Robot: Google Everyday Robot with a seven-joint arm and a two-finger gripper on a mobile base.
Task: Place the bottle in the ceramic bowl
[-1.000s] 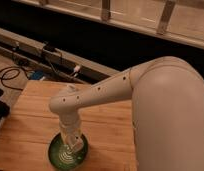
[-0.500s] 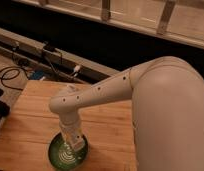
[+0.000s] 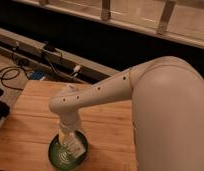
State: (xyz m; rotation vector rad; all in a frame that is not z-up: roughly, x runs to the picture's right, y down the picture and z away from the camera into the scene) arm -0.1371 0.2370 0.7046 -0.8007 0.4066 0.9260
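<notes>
Nothing large has shifted since the earlier frames: the white arm [image 3: 145, 95] stretches as before from the right side down to the front edge of the wooden table [image 3: 30, 120], its wrist hanging upright over the ceramic bowl [image 3: 68, 152], with at most a slight settling downward. That dark-green bowl sits close to the table's near edge, its pale swirl lines showing on the left of the inside. The end effector [image 3: 71, 144] reaches down into the bowl, and the bottle [image 3: 75, 146], a small whitish shape, lies low inside, right of centre. It seems to sit at or just above the bowl's floor, though the wrist covers the upper part of it. Whether the end effector pinches the bottle or has let go I cannot tell. By my reading, this is the stage of the release itself, the carrying being done. What the release calls for after it is a straight lift clear of the rim without dragging the bottle or nudging the bowl toward the table's edge.
</notes>
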